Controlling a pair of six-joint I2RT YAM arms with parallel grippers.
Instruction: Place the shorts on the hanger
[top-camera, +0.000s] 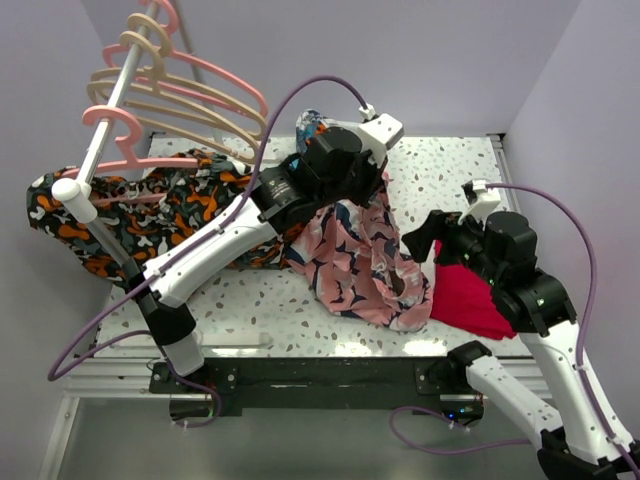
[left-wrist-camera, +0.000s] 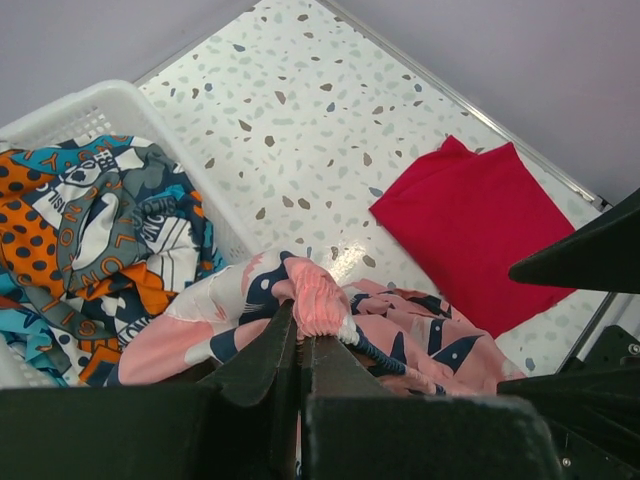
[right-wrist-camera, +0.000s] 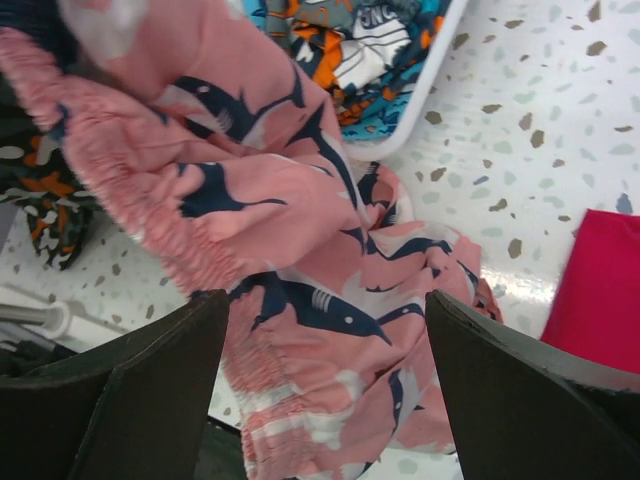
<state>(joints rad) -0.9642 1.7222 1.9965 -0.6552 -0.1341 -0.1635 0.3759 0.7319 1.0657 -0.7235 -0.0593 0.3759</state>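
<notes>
The salmon-pink shorts (top-camera: 365, 262) with a navy and white print hang from my left gripper (top-camera: 372, 192) and their lower part rests bunched on the table. In the left wrist view the left gripper (left-wrist-camera: 300, 325) is shut on the gathered waistband of the shorts (left-wrist-camera: 320, 295). My right gripper (top-camera: 422, 238) stands just right of the hanging fabric. Its wrist view shows it (right-wrist-camera: 325, 300) wide open, with the shorts (right-wrist-camera: 300, 230) in front of the jaws and nothing pinched. The beige hanger (top-camera: 165, 100) hangs on the rail at the far left.
Pink hangers (top-camera: 215, 75) share the white rail (top-camera: 95, 150). A black-orange-white patterned garment (top-camera: 150, 205) is at the left. A plain red cloth (top-camera: 470, 295) lies flat on the speckled table (top-camera: 450, 170) under the right arm.
</notes>
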